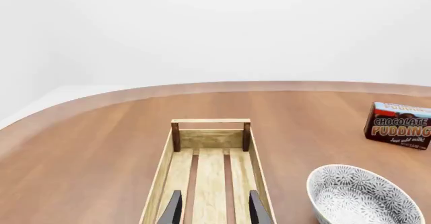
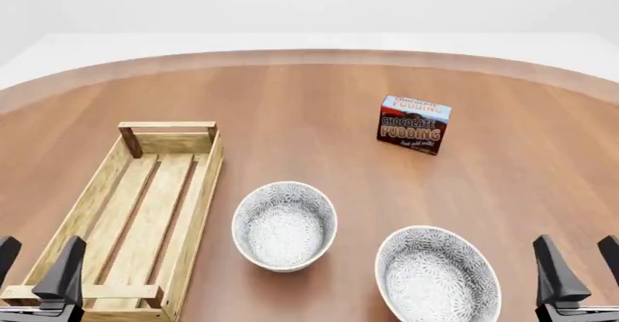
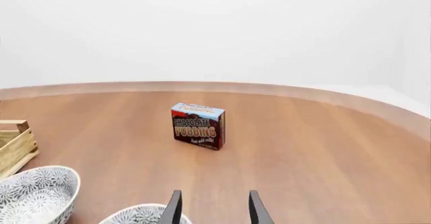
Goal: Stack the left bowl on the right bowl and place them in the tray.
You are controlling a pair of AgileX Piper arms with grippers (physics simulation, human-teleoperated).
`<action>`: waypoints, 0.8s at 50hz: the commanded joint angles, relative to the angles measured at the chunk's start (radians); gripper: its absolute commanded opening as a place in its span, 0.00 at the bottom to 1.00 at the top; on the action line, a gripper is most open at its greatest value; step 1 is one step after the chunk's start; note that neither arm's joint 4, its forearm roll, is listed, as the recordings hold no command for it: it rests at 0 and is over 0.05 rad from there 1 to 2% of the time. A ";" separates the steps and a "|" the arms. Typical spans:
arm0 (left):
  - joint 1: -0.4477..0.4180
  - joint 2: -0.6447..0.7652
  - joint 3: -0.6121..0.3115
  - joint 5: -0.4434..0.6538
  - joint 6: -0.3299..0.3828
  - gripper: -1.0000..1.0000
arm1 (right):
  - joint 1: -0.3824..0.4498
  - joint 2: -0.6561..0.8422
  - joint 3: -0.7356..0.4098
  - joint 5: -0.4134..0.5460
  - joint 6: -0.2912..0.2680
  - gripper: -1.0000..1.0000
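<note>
we see a round wooden table [image 2: 320, 90] with plain white walls and floor beyond its far edge.

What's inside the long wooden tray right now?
Nothing: the tray shows only its bare slats. Both bowls sit beside it on the table. Its near end is partly hidden by the left pincer.

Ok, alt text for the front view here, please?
Two patterned bowls, the left bowl and right bowl, sit apart on a wooden table, with an empty slatted tray at left and a chocolate pudding box behind.
</note>
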 commanded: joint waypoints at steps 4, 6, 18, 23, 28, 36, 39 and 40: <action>0.000 0.000 0.000 0.000 0.000 1.00 | -0.029 0.044 -0.002 -0.035 0.009 1.00; 0.000 0.000 0.000 0.000 0.000 1.00 | -0.033 0.054 -0.013 -0.030 0.004 1.00; 0.000 0.000 0.000 0.000 0.000 1.00 | 0.126 0.411 -0.239 -0.061 -0.019 1.00; 0.000 0.000 0.000 0.000 0.000 1.00 | 0.207 0.623 -0.414 -0.010 -0.023 1.00; 0.000 0.000 0.000 0.000 0.000 1.00 | 0.262 0.773 -0.544 0.043 -0.044 1.00; 0.000 0.000 0.000 0.000 0.000 1.00 | 0.327 1.003 -0.717 0.126 -0.051 1.00; 0.000 0.000 0.000 0.000 0.000 1.00 | 0.360 1.096 -0.809 0.191 -0.038 1.00; 0.000 0.000 0.000 0.000 0.000 1.00 | 0.370 1.115 -0.830 0.205 -0.034 1.00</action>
